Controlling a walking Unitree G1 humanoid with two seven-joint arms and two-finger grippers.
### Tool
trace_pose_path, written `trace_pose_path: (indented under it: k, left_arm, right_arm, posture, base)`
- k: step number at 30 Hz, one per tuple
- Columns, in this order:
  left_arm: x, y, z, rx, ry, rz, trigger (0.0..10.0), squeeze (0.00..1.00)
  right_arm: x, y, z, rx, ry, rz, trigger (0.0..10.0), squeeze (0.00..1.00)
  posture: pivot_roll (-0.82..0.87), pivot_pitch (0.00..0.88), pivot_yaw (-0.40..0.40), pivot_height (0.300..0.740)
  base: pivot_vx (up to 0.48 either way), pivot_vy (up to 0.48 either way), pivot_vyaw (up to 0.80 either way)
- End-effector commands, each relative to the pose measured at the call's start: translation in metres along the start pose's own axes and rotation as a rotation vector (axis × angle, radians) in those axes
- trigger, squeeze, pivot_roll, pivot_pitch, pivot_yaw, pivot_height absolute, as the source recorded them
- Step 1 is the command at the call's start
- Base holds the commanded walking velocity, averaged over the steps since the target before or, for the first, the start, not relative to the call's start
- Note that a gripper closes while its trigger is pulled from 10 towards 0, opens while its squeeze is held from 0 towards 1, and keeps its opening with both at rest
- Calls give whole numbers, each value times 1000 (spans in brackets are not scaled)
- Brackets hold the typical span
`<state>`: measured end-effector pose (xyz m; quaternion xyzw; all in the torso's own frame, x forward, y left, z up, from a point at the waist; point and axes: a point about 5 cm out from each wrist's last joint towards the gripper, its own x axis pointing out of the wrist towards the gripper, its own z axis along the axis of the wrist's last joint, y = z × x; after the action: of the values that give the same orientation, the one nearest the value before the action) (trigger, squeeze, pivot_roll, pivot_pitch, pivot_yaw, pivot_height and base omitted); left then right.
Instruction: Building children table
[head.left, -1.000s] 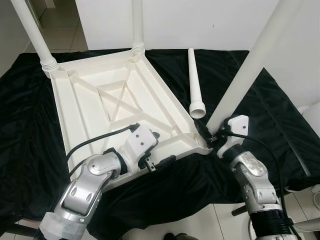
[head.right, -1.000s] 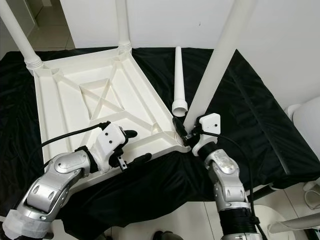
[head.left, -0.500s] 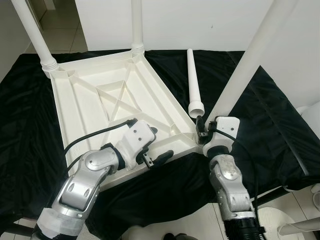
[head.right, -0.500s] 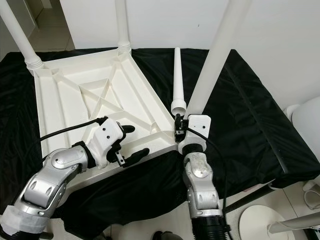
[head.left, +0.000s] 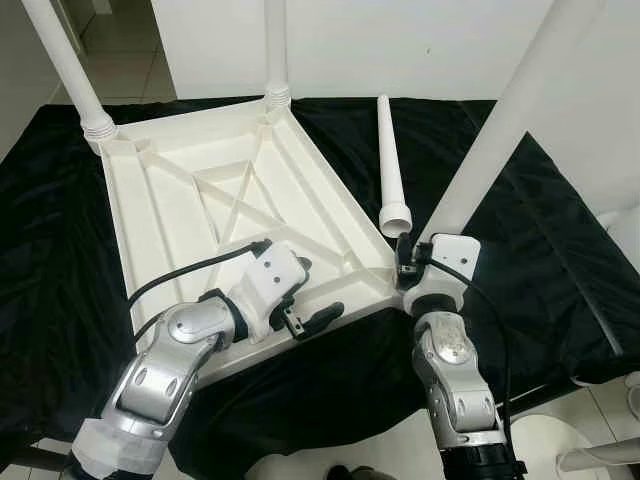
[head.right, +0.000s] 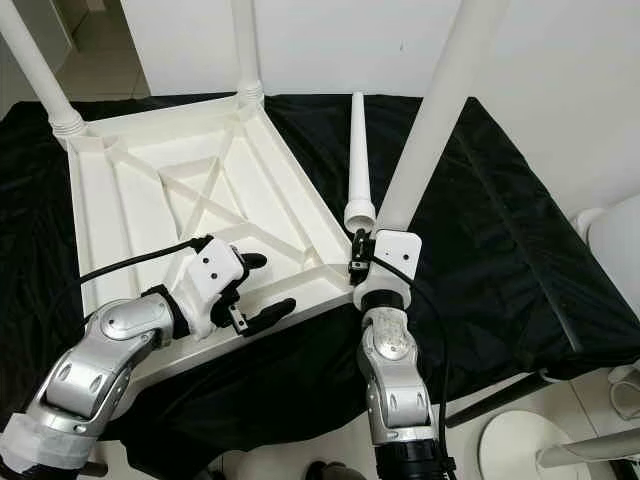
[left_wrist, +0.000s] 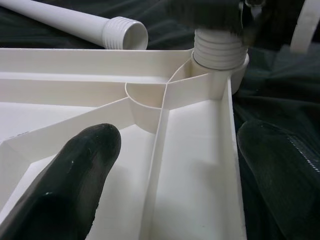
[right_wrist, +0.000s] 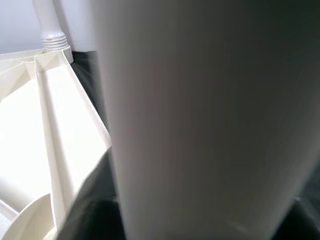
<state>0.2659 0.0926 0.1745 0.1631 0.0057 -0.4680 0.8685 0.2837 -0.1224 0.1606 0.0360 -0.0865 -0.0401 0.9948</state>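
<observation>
The upturned children's table (head.left: 210, 190) looks like cream-white moulded plastic, smooth with a soft sheen, its underside ribbed. Its legs, such as the one at the near right corner (head.left: 500, 130), and the loose leg (head.left: 390, 160) lying to the right are the same smooth plastic, with ridged threaded collars at the ends. A black cloth (head.left: 520, 250) under them is thin, wrinkled and faintly glossy. The arms (head.left: 170, 365) are brushed silver metal; the left tool (head.left: 310, 295) has matt black, slightly grainy fingers (left_wrist: 75, 190). The floor (head.left: 125, 50) is pale glossy tile.
</observation>
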Motion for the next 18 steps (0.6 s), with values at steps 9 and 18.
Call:
trace_pose_path:
  k: [9, 18]
  left_arm:
    - [-2, 1, 0, 0, 10, 64, 10000, 0]
    - [1, -1, 1, 0, 5, 49, 10000, 0]
  right_arm:
    - [-4, -4, -5, 46, 28, 58, 10000, 1000]
    - [1, -11, 2, 11, -12, 307, 10000, 0]
  posture:
    - [104, 140, -41, 740]
    - [77, 129, -30, 740]
  base:
    - [0, 0, 0]
    - [0, 0, 0]
